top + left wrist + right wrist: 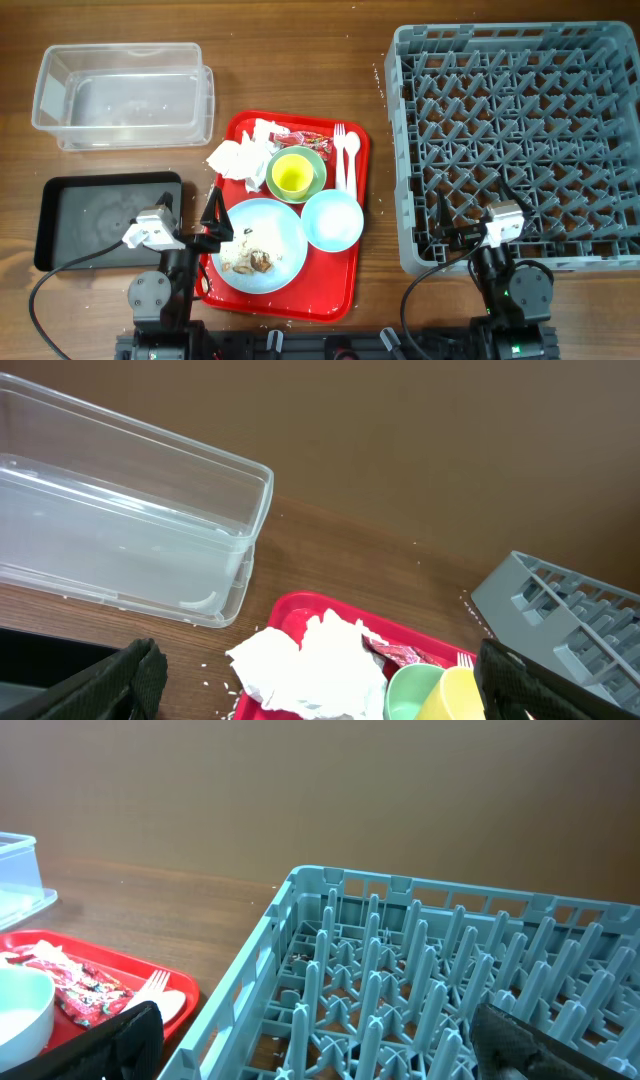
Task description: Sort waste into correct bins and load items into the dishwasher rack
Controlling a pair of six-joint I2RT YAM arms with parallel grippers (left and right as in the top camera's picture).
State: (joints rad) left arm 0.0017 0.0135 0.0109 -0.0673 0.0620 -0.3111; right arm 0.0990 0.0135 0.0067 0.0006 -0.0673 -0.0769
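The left gripper [214,224] stands wide open and empty. Between its fingers [110,680] lie the crumpled napkins [310,665]. The yellow cup [455,695] in the pale green bowl [412,685] sits nearer the right finger, and the clear tub [130,530] lies beyond. The right gripper [445,232], equally spread and empty, frames the dishwasher rack [420,970]. What seems the red wrapper [85,990] lies just beyond its left finger.

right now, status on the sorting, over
Left end effector open, right end effector open, both empty. Crumpled white paper napkins and light blue round plate on flat red serving tray. Grey plastic dishwasher rack unloaded.
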